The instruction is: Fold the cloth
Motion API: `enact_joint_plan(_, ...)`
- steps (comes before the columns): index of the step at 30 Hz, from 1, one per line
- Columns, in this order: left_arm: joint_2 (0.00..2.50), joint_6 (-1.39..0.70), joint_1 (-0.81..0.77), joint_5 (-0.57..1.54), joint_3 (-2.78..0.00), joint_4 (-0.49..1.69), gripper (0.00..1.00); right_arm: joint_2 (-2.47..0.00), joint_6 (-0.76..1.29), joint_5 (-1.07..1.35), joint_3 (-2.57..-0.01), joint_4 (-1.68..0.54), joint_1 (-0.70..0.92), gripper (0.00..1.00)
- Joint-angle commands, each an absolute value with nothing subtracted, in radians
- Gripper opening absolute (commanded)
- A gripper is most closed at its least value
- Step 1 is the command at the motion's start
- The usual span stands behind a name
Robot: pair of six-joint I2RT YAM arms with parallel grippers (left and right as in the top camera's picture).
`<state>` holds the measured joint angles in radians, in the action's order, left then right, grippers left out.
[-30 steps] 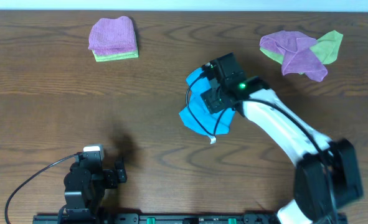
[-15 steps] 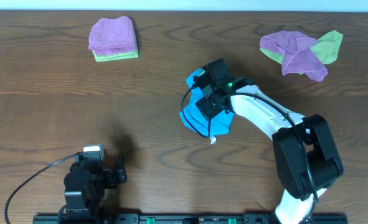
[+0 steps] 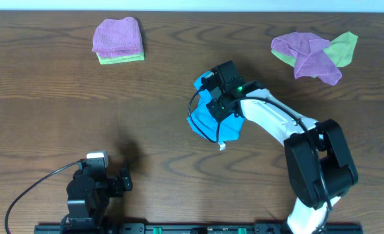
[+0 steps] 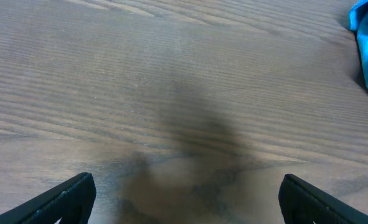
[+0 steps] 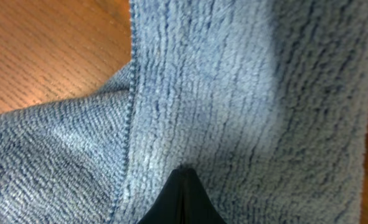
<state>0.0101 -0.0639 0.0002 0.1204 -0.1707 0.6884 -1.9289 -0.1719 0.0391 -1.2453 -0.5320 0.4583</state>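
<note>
The right gripper point(image 5: 182, 182), fingers closed, is above the cloth point(image 5: 246, 93), holding nothing; gripping firmly and drawing the edge squarely across is advisable.

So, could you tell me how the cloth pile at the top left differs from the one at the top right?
The top-left pile is folded into a neat square stack; the top-right pile lies crumpled and spread out. In the top-left pile green shows only as a thin edge under the purple; in the top-right pile green sticks out at both ends. Both mix purple and light green cloths.
</note>
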Motion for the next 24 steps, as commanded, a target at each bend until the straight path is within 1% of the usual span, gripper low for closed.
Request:
enact_joint_plan(1, 0.004, -0.076, 0.006, 0.124, -0.162, 0.692, 0.95, -1.941, -0.154, 0.035, -1.257, -0.543, 0.450, 0.11)
enact_joint_plan(2, 0.004, -0.076, 0.006, 0.124, -0.162, 0.692, 0.95, -1.941, -0.156, 0.059, -1.257, -0.562, 0.451, 0.30)
enact_joint_plan(3, 0.004, -0.076, 0.006, 0.124, -0.162, 0.692, 0.95, -1.941, -0.173, 0.101, -1.257, -0.589, 0.453, 0.40)
enact_joint_plan(5, 0.004, -0.076, 0.006, 0.124, -0.162, 0.692, 0.95, -1.941, -0.198, 0.157, -1.257, -0.625, 0.458, 0.46)
enact_joint_plan(9, 0.004, -0.076, 0.006, 0.124, -0.162, 0.692, 0.95, -1.941, -0.234, 0.184, -1.257, -0.672, 0.470, 0.52)
enact_joint_plan(13, 0.004, -0.076, 0.006, 0.124, -0.162, 0.692, 0.95, -1.941, -0.238, 0.191, -1.257, -0.675, 0.473, 0.56)
enact_joint_plan(24, 0.004, -0.076, 0.006, 0.124, -0.162, 0.692, 0.95, -1.948, -0.271, 0.163, -1.256, -0.670, 0.470, 0.61)
